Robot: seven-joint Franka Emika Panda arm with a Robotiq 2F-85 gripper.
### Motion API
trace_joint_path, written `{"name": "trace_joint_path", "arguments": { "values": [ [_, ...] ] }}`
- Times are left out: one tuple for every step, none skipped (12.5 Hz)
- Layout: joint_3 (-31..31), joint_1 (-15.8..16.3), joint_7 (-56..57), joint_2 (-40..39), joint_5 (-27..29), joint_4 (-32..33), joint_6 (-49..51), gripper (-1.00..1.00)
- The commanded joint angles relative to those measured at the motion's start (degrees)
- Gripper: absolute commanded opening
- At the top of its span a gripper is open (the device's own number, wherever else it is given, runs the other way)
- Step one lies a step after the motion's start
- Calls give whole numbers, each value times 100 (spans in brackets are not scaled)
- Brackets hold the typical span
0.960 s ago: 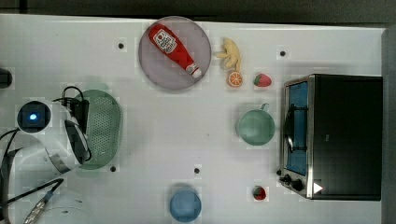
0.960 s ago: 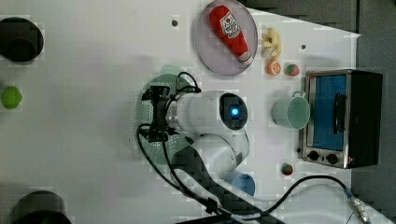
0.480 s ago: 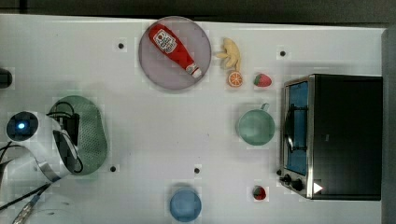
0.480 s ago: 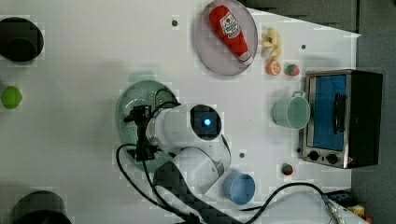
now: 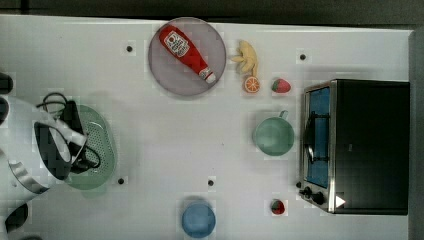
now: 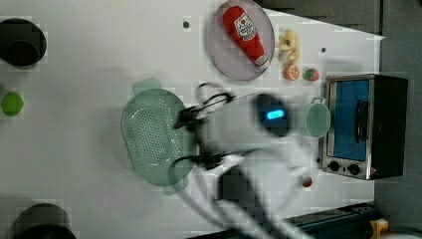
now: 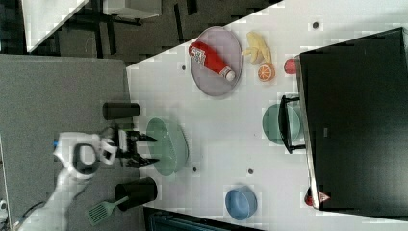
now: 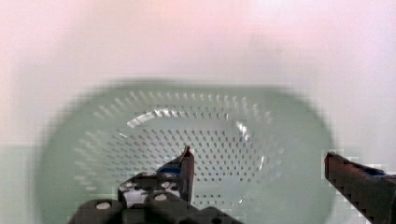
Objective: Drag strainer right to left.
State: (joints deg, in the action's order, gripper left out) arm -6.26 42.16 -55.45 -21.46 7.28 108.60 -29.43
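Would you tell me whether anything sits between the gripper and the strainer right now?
Nothing visible does. The gripper is open right over the strainer, one finger over its perforated bowl.

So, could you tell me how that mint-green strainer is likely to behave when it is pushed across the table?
The strainer looks like thin perforated plastic, so probably light and fairly stiff. Its wide oval bowl should slide rather than roll on the smooth white table. A push high on its rim might tip it.
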Motion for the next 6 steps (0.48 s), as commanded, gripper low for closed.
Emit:
{"name": "trace_joint_path", "arguments": {
  "values": [
    [-1149,-457,1912,1339,-374,-170,774,100],
    [-1464,-468,2367,1688,-681,-170,1203,100],
    [-1751,-480,2872,2025,-1007,-167,1565,100],
    [-2020,-495,3415,2339,-1326,-163,1857,100],
    [-2267,-518,3964,2609,-1561,-159,2040,100],
    [-2504,-544,4452,2838,-1615,-140,2180,100]
  ]
}}
